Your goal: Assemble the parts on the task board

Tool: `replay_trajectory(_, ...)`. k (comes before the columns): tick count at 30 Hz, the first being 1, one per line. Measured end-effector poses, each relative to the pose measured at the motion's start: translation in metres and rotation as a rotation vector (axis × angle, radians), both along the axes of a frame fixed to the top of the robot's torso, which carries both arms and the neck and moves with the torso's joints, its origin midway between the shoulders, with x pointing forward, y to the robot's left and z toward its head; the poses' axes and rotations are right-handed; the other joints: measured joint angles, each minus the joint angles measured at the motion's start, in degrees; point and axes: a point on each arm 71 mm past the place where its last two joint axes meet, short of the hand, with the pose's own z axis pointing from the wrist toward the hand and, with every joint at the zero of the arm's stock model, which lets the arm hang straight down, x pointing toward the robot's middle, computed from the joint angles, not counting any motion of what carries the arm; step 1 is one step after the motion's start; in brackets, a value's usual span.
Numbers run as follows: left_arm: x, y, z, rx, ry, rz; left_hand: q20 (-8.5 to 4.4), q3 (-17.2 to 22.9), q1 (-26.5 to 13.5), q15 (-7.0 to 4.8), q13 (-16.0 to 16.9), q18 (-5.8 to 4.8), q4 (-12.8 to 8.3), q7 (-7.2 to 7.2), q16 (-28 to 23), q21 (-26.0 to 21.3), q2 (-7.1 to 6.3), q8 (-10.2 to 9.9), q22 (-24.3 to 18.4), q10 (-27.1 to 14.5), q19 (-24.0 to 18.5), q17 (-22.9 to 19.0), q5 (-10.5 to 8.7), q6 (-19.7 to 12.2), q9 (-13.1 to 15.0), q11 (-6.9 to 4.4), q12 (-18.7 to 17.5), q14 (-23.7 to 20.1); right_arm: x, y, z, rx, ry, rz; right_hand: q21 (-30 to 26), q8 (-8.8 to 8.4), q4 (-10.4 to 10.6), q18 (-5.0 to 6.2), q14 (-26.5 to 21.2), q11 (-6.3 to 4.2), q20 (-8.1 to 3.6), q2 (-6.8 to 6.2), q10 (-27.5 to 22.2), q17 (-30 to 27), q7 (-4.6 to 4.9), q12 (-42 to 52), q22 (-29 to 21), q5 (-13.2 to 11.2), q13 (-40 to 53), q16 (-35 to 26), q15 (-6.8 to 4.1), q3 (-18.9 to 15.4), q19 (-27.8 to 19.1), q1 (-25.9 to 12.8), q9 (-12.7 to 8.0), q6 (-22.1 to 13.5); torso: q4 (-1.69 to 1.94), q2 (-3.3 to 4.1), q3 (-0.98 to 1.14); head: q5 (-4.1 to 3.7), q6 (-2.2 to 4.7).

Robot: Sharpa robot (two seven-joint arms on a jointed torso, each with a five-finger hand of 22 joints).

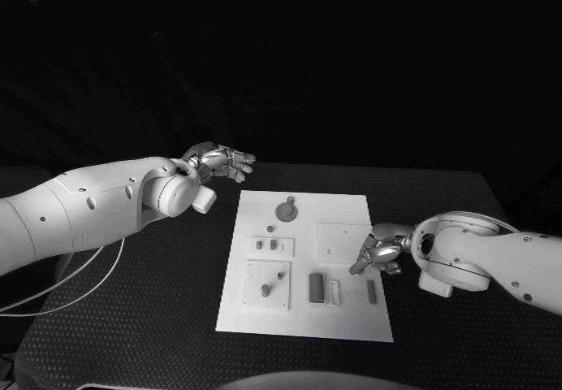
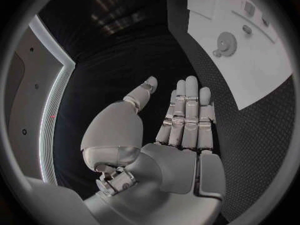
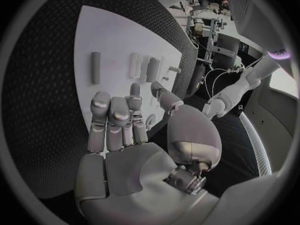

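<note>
Dim, colourless scene; dark surroundings, bright white task board [image 1: 307, 268]; wrist views bend edges.

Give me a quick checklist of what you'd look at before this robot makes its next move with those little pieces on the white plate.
1. Left hand free: ok, it holds nothing, fingers extended, beyond the far left corner of the task board.
2. Right hand free: ok, nothing in it, over the board's right edge.
3. Board flat on the table: ok.
4. Nearest loose piece for the right hand: ok, a thin bar lies flat just nearer than it.
5. Round part at the far end seated: cannot tell.
6. Hands apart from each other: ok, on opposite sides.
</note>
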Motion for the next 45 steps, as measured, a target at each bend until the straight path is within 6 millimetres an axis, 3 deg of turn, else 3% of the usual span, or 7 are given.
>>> replay_trajectory(14,0.0,0.0,0.0,0.001,0.001,0.0,0.0,0.0,-0.2,0.0,0.0,0.0,0.0,0.0,0.0,0.0,-0.17,0.0,0.0,0.0,0.0,0.1,0.0,0.0,0.0,0.0,0.0,0.0,0.001,-0.034,-0.006,-0.167,-0.009,-0.035,0.0,0.0,1.3,0.07,0.0,0.0,0.0,0.26,0.0,0.0,-0.01,0.2,0.0,0.0,0.4,0.0,0.01,0.1,0.0,-0.3,0.6,0.0,-0.03,0.04,0.03,-0.37,0.22)
replay_trajectory(33,0.0,0.001,0.0,0.001,0.002,0.0,0.0,0.0,-0.2,0.0,0.0,0.0,0.0,-0.01,0.0,0.0,-0.23,0.0,0.1,0.0,0.0,0.1,0.0,0.0,0.0,-0.01,0.0,0.0,-0.014,-0.024,-0.039,-0.232,0.059,-0.013,0.0,0.0,2.7,0.11,-0.1,0.0,0.09,0.38,0.0,0.2,-0.12,0.2,0.0,0.0,0.6,0.2,0.1,-0.4,-0.1,-2.2,0.9,-0.1,0.15,0.12,-0.04,-0.82,-0.02)
replay_trajectory(45,-0.001,0.002,0.0,0.001,0.002,0.001,0.0,0.0,-0.2,0.0,0.0,0.0,0.0,-0.01,0.0,0.0,-0.23,0.0,0.1,0.0,0.0,0.2,0.0,0.0,0.0,-0.01,0.0,0.0,-0.016,-0.015,-0.045,-0.232,0.075,0.002,0.0,0.62,3.1,0.11,0.0,-0.01,0.1,0.31,0.0,0.2,-0.21,0.2,0.0,0.0,0.6,0.2,0.11,-0.5,-0.1,-3.3,1.1,0.0,0.17,0.1,-0.07,-0.71,-0.27)
